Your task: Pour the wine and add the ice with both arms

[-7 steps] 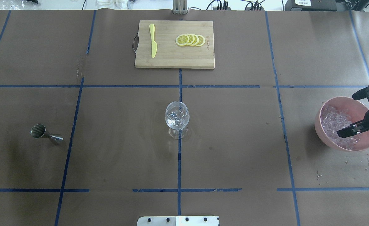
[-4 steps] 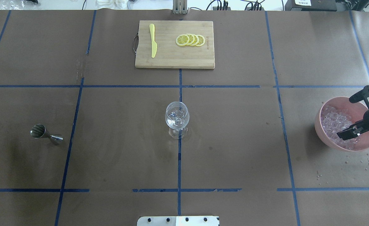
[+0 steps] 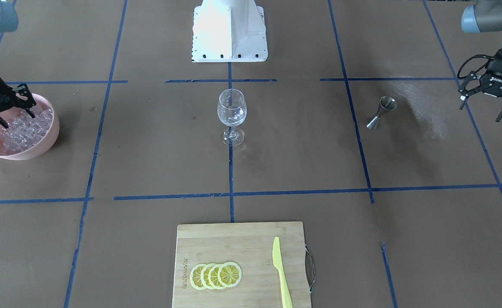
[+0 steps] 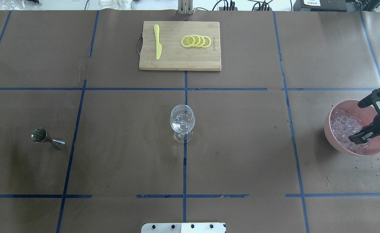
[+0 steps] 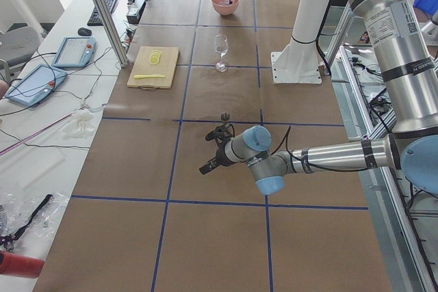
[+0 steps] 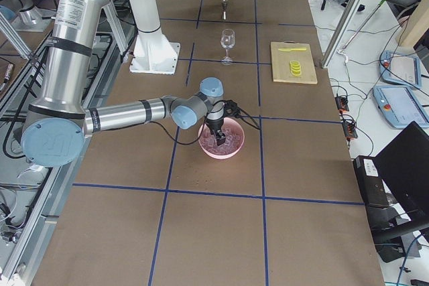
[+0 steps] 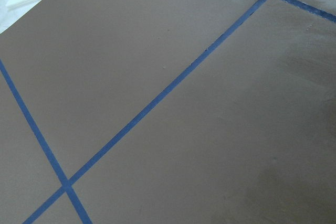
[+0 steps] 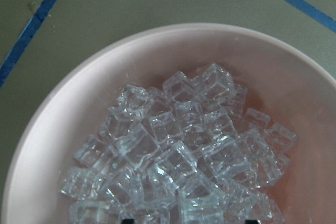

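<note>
The worktop is smooth and grey-brown (image 4: pixel 241 155), squared off with blue tape (image 4: pixel 184 161). A white side desk (image 5: pixel 48 162) with tablets (image 5: pixel 72 51) is seen alongside. The cutting board (image 4: pixel 177 58) is stamped, but the text can't be read. "ROBOTIQ" is printed on the left fingers (image 3: pixel 488 108), which are spread wide and empty, out past the jigger (image 3: pixel 379 112). The right fingers (image 3: pixel 19 119) are held apart with nothing gripped, tips down in the pink bowl (image 4: pixel 330 132) where the ice (image 8: pixel 173 150) is piled.
</note>
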